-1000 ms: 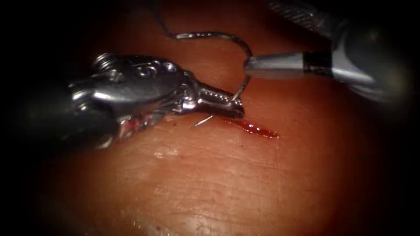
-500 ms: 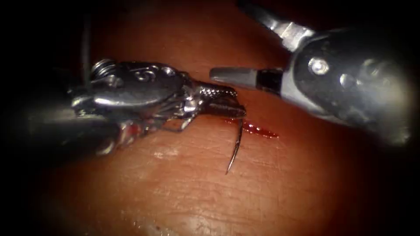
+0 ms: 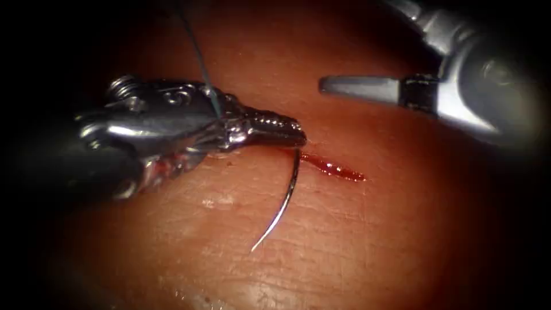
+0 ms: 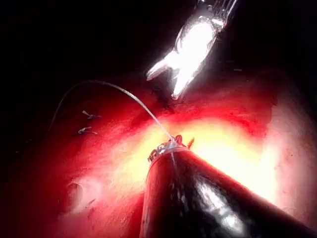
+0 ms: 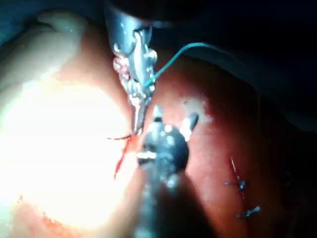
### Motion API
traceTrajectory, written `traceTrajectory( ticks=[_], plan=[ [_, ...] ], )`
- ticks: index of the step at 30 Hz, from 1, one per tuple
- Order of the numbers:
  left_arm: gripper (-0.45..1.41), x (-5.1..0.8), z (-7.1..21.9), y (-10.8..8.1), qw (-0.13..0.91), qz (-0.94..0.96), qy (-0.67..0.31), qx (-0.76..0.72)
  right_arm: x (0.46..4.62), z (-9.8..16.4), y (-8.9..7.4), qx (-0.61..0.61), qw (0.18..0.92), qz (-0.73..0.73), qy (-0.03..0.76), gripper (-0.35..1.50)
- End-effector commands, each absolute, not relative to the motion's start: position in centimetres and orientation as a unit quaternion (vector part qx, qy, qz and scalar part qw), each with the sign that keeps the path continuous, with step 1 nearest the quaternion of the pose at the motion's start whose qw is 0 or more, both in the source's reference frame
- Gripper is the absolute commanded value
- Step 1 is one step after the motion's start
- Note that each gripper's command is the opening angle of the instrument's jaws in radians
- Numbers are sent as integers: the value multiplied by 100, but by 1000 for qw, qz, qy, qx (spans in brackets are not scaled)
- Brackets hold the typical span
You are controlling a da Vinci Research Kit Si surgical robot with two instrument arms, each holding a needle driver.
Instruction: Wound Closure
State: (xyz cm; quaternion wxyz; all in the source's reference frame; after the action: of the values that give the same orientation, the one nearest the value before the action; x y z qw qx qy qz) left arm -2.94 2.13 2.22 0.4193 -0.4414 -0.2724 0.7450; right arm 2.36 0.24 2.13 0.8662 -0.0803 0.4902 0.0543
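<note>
My left tool (image 3: 294,136) is shut on the curved needle (image 3: 285,201) and lies over the tissue (image 3: 356,241) just left of the cut (image 3: 333,169). The needle's pointed part hangs free toward the front, its tip above the skin left of the cut, not in the tissue. Its back part is hidden by the jaws. Thread (image 3: 198,57) rises from behind the left tool. My right tool (image 3: 357,43) hovers open on the right, above the cut, holding nothing. The right wrist view has the right tool (image 5: 173,118) spread next to the left tool (image 5: 137,124).
Red fluid fills the short cut. Finished stitches (image 5: 240,186) with cut thread ends sit on a separate line away from this cut, also as stitches (image 4: 86,115) in the left wrist view. The thread (image 4: 124,93) arcs away from the left tool's tip.
A second ago my right tool held the needle at mid-curve. It has let go and drawn back right. The left tool keeps the needle, which has swung to point toward the front.
</note>
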Motion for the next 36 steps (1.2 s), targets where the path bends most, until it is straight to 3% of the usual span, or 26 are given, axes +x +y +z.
traceTrajectory(
  ticks=[1, 4, 6, 8, 14, 29, 31, 36],
  plan=[
    [-45, -299, 226, 217, 416, 746, -272, -443, 241, 218, 24, -78, 868, 51, 488, 98],
    [-45, -299, 225, 219, 416, 747, -269, -444, 245, 220, 17, -71, 869, 42, 488, 91],
    [-45, -298, 223, 221, 416, 748, -265, -444, 250, 224, 11, -60, 872, 33, 485, 72],
    [-45, -298, 219, 223, 416, 749, -261, -445, 255, 228, 4, -54, 876, 21, 480, 42],
    [-45, -297, 213, 228, 422, 749, -252, -444, 263, 243, -9, -49, 883, 9, 466, 5],
    [-38, -296, 301, 239, 384, 779, -213, -447, 236, 249, 4, -51, 888, 16, 456, 4],
    [-30, -295, 309, 236, 380, 784, -209, -443, 236, 249, 5, -51, 888, 16, 456, 4],
    [27, -298, 315, 232, 377, 785, -211, -443, 236, 250, 5, -51, 889, 15, 455, 9]
  ],
)
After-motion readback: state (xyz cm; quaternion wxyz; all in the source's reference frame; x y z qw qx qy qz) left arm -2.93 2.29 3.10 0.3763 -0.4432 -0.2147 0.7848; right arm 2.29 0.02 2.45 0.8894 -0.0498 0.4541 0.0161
